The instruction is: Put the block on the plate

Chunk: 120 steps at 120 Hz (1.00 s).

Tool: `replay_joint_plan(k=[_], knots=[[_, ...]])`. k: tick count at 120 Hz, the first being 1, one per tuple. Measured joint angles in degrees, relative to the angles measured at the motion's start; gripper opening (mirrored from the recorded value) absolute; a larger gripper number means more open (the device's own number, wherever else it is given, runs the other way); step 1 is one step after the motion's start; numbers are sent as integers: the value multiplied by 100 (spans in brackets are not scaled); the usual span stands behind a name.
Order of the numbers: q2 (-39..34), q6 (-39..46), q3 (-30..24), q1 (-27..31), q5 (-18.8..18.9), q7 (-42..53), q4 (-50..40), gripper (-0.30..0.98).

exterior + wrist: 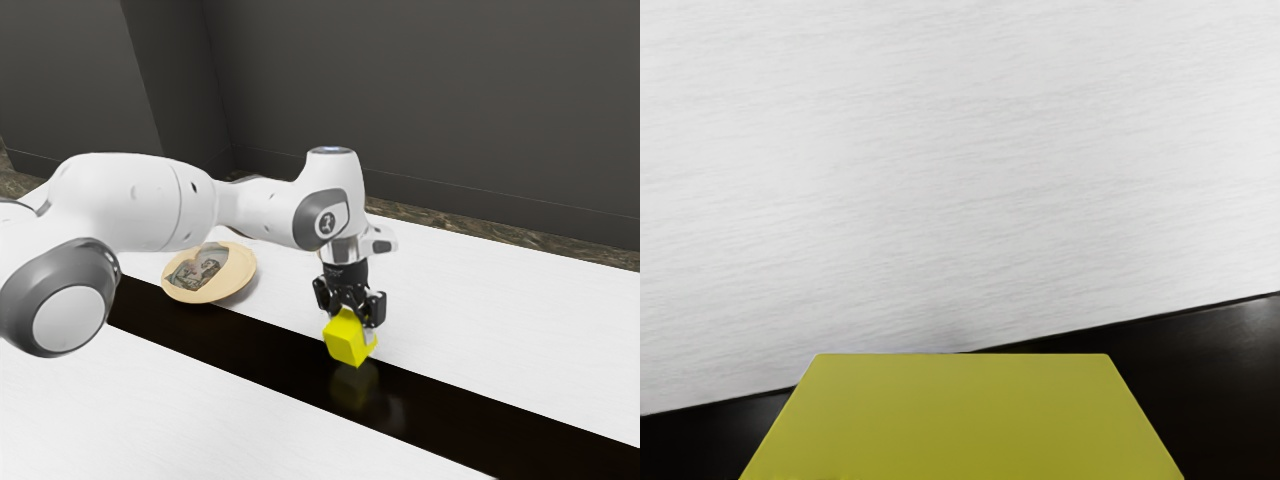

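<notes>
The black gripper [350, 318] points down over the dark strip, its fingers on two sides of the yellow block [346, 340], shut on it. The block looks slightly tilted, with its reflection below it on the glossy strip; how far it is off the surface is hard to tell. In the wrist view the block [960, 415] is large at the lower edge. A round tan plate [236, 274] with a picture in its centre is toward the exterior view's left, behind the forearm and apart from the block.
A white table [510, 320] is crossed by a glossy black strip [250, 345], which runs diagonally under the hand. The plate's near side is close to this strip. Dark walls [430, 90] stand beyond the table's far edge.
</notes>
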Motion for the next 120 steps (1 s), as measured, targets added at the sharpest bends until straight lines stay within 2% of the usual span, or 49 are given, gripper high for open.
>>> replay_joint_plan(k=[37,62,97,120], knots=[[-308,-668,584,-30,245,51,712,40],[-265,-1001,1206,42,386,119,1163,40],[-51,-1269,1340,834,405,211,1667,40],[345,-1308,1266,1475,392,251,2068,40]])
